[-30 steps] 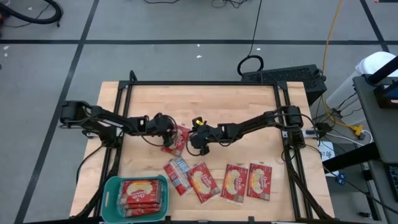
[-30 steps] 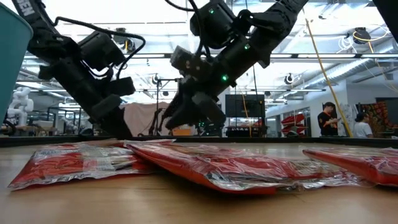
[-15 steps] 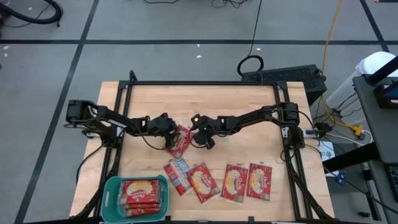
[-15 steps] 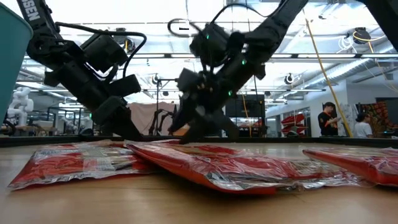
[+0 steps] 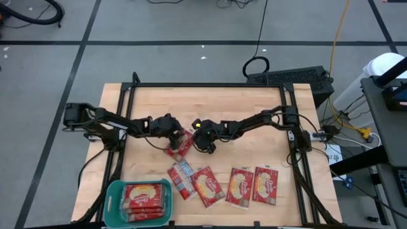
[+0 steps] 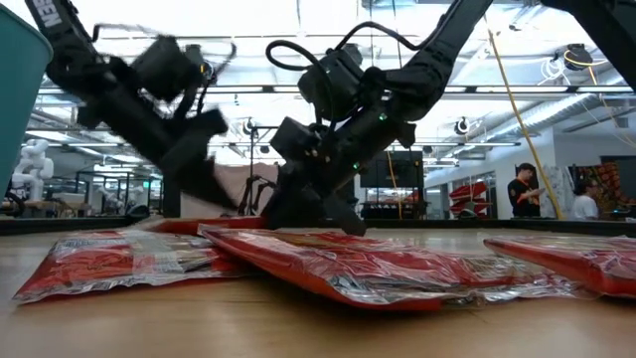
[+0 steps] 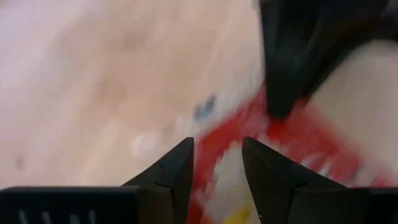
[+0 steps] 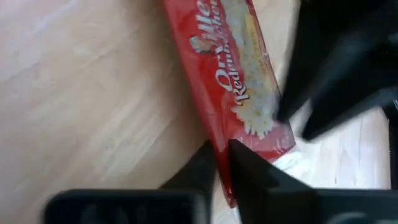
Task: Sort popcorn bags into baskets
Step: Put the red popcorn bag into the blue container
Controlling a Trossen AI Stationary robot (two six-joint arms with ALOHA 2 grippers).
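Note:
A red popcorn bag (image 5: 180, 145) with a cream picture lies between my two grippers at the table's middle. My left gripper (image 5: 173, 131) comes at it from the left, and the bag fills the gap between its fingers in the left wrist view (image 7: 217, 165). My right gripper (image 5: 193, 136) reaches in from the right and is shut on the bag's edge (image 8: 222, 158). Several more popcorn bags (image 5: 206, 186) lie flat along the near side. The teal basket (image 5: 114, 191) at the near left corner holds stacked bags (image 5: 146, 200). My left gripper is over the bag's red and cream face (image 7: 224, 174) with its two fingers part open, slanting down from the table's left. The view is blurred, but it holds no part of the bag. My right gripper pinches one long edge of the bag (image 8: 231, 140) between its two fingers, close to a corner. The fingers slant down from the table's right. The bag looks tilted up on that side.
Two bags (image 5: 240, 186) (image 5: 266, 184) lie side by side at the near right, and another (image 5: 181, 179) lies beside the basket. The black frame rails (image 5: 121, 127) run along both table sides. People stand in the room beyond (image 6: 524, 189).
My right gripper has moved down, onto the bag beside my left gripper. My left gripper has stayed at the bag, shifting a little, and shows blurred now. The bag has stayed roughly in place.

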